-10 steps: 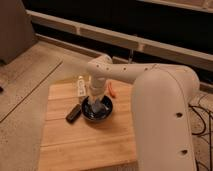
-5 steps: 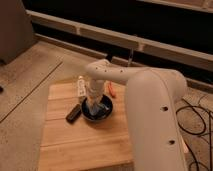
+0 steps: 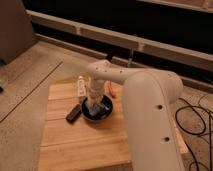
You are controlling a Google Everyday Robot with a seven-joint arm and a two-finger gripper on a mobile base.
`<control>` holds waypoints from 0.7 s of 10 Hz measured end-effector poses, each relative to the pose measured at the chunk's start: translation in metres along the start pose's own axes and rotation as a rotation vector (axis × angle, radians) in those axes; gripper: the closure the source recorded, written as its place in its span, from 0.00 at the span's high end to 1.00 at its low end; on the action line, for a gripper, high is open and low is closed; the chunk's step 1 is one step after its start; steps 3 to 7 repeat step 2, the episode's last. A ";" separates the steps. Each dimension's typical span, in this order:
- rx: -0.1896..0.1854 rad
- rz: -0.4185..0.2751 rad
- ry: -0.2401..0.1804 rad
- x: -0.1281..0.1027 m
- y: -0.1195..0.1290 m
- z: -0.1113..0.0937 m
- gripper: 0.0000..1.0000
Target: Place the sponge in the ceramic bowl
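Observation:
The dark ceramic bowl [image 3: 103,112] rests on the wooden table [image 3: 75,142], left of the big white arm. My gripper [image 3: 93,106] reaches straight down into the bowl from the arm's wrist. A small blue-grey patch at its tip, low inside the bowl, looks like the sponge [image 3: 92,108]. Whether the sponge is still gripped or resting on the bowl's floor cannot be made out.
A flat black bar [image 3: 73,113] lies just left of the bowl. A white bottle-like item [image 3: 80,86] lies behind it, and a small orange object [image 3: 112,90] sits behind the bowl. The white arm covers the table's right side. Cables trail on the floor at right.
The arm has swung in closer over the table. The gripper stays over the bowl and now sits a little lower inside it.

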 end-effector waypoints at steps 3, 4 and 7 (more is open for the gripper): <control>-0.007 -0.001 0.000 -0.001 0.000 -0.002 0.74; -0.007 -0.001 0.000 -0.001 0.000 -0.002 0.74; -0.007 -0.001 0.000 -0.001 0.000 -0.002 0.74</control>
